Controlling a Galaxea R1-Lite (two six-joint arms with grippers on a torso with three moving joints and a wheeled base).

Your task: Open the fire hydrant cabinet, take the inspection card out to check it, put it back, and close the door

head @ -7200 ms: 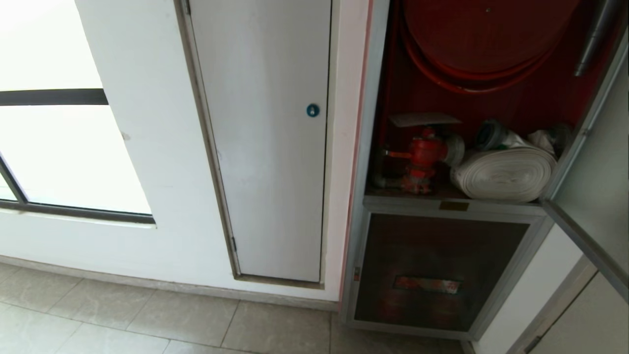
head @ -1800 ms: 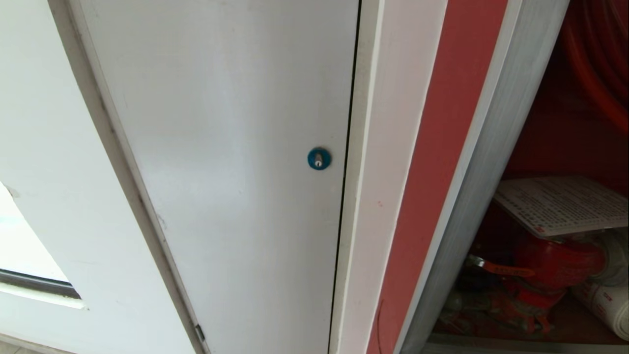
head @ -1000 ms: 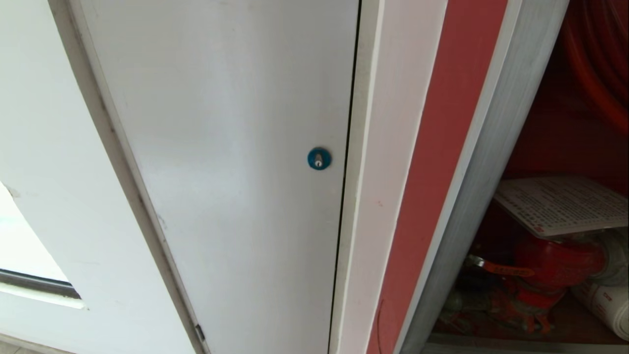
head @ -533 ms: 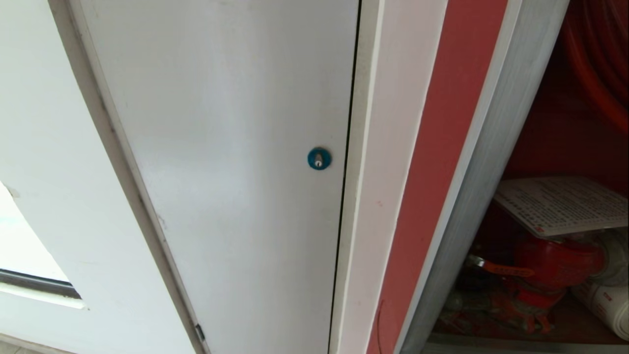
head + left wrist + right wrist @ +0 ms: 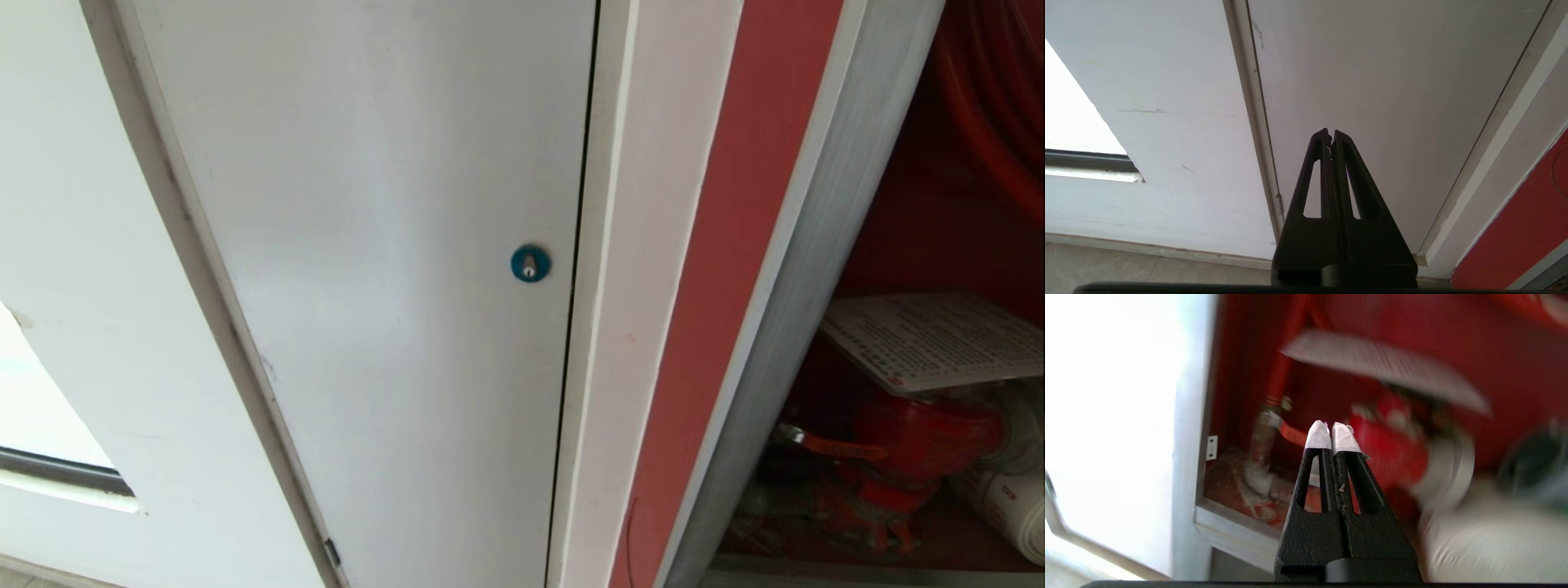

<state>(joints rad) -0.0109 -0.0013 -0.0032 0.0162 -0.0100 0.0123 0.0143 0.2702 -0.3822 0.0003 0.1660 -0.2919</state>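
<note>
In the head view, the fire hydrant cabinet (image 5: 824,245) runs off the right edge, cutting the inspection card (image 5: 939,339) and the white hose (image 5: 1008,506); neither claw shows. In the right wrist view, the red valve (image 5: 1392,449) is smeared by blur.

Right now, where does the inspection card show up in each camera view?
Head view: inspection card at the right edge, lying flat on top of the red valve.
Left wrist view: not in it; only wall, the grey panel and a red strip show.
Right wrist view: the card sits above and beyond the shut right claw, blurred.
Shared landmark: the red valve just under the card.
</note>
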